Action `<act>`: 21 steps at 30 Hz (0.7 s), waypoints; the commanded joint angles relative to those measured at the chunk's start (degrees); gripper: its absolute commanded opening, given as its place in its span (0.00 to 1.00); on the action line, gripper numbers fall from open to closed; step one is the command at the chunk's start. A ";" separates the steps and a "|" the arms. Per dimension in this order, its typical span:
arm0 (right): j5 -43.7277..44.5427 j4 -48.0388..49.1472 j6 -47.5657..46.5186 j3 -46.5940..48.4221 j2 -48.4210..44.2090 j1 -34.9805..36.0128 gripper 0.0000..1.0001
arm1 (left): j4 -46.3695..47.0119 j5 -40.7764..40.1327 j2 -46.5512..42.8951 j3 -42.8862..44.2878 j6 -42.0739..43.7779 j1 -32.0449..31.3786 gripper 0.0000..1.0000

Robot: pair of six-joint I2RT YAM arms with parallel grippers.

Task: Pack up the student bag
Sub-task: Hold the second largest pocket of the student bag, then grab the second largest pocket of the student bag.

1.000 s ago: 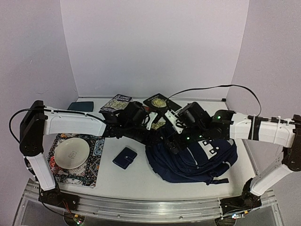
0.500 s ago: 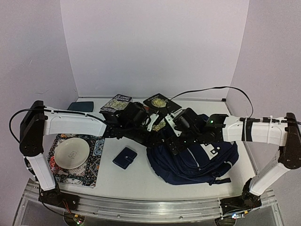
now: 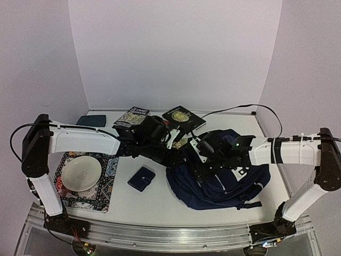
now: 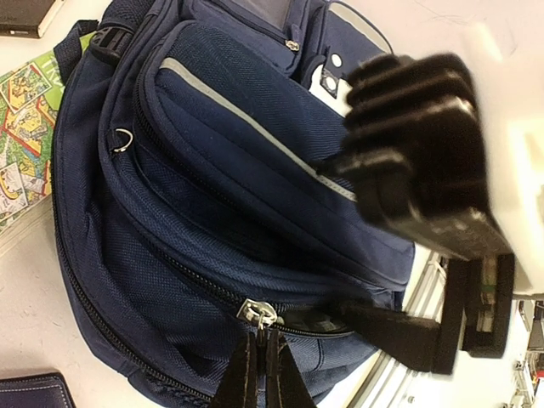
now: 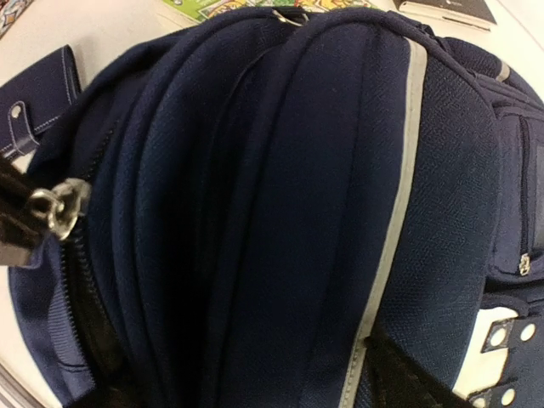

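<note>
While it was viewed from above, the student bag (image 3: 224,184) was seen lying on the tabletop (image 3: 154,205) at about four o'clock from the centre, with its white-patched front pocket turned upward. The left fingers (image 4: 255,361) were pinched fully together on the metal zipper pull (image 4: 257,313) at the bag's nine o'clock edge. The right fingers (image 4: 416,153) were spread wide apart over the bag's bulging top fold. Whether the fabric was gripped could not be told, since the wrist view was filled with cloth. A small navy wallet (image 3: 141,178) was found at nine o'clock of the bag, apart from it. Further out at nine o'clock a plate (image 3: 80,172) was set on a patterned mat (image 3: 106,186). Two books (image 3: 131,116) were placed at eleven o'clock of the bag.
</note>
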 commanded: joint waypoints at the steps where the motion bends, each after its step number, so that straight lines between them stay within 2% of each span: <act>1: 6.11 -6.09 0.33 -0.88 -0.15 -0.31 0.61 | 4.43 -1.71 -6.31 1.34 0.70 -0.11 0.00; 7: 4.02 -8.92 -2.32 -0.55 -5.46 -0.25 0.05 | 2.32 -8.57 -5.24 0.99 2.81 0.60 0.00; 8: 3.63 -9.01 -2.99 -0.99 -7.04 -0.22 0.01 | 1.47 -9.74 -4.76 1.33 3.21 1.07 0.00; 16: -0.59 -10.91 -6.89 -3.47 -19.83 -0.29 0.00 | -1.08 -15.23 -0.19 3.69 6.54 7.34 0.00; 20: -0.35 -11.09 -6.83 -2.27 -21.30 -0.23 0.00 | -1.39 -9.46 0.73 5.94 6.84 7.51 0.00; 21: 0.14 -11.15 -6.59 -1.70 -20.88 -0.26 0.00 | -0.98 -8.95 0.14 5.92 6.81 6.89 0.04</act>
